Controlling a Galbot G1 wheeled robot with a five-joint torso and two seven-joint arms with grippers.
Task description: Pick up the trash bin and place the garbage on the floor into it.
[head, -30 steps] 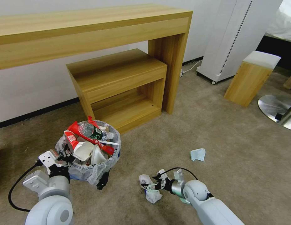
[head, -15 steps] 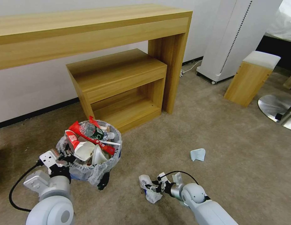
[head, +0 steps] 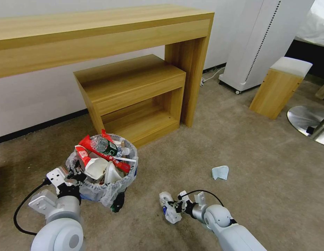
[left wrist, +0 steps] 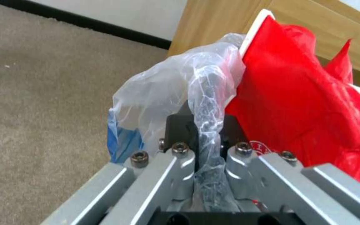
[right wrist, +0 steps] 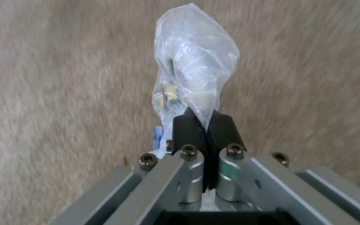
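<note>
Our right gripper point(right wrist: 205, 131) has its two black fingers pressed together on a fold of the small white, half-clear crumpled plastic bag point(right wrist: 192, 65), low over the beige short-pile carpet floor point(head: 238, 146) in front of us, right of the bin. We judge this bag very light and soft, with no stiffness at all; some small yellow and blue things inside it give it a little body. The film looks slippery, so a pinch on a thick gathered fold, as it is now, seems the safest place to hold it, because a single thin layer may slide out or tear. Our left gripper point(left wrist: 207, 137) is clamped on the rim of the small round blue trash bin point(head: 99, 188), with the clear bluish crinkled liner point(left wrist: 180, 87) caught between the fingers. We judge the bin itself stiff but its load loose and high, so it may tip or spill if it is tilted. It is heaped above the rim with a red wrapper point(head: 99, 153), a green-labelled clear bottle point(head: 107, 147) and white paper cups point(head: 99, 167). It is close to the low wooden shelf unit point(head: 134, 94) under the long wooden desk point(head: 99, 31). A pale blue crumpled mask point(head: 220, 172) lies on the carpet farther right, well apart from both grippers.
</note>
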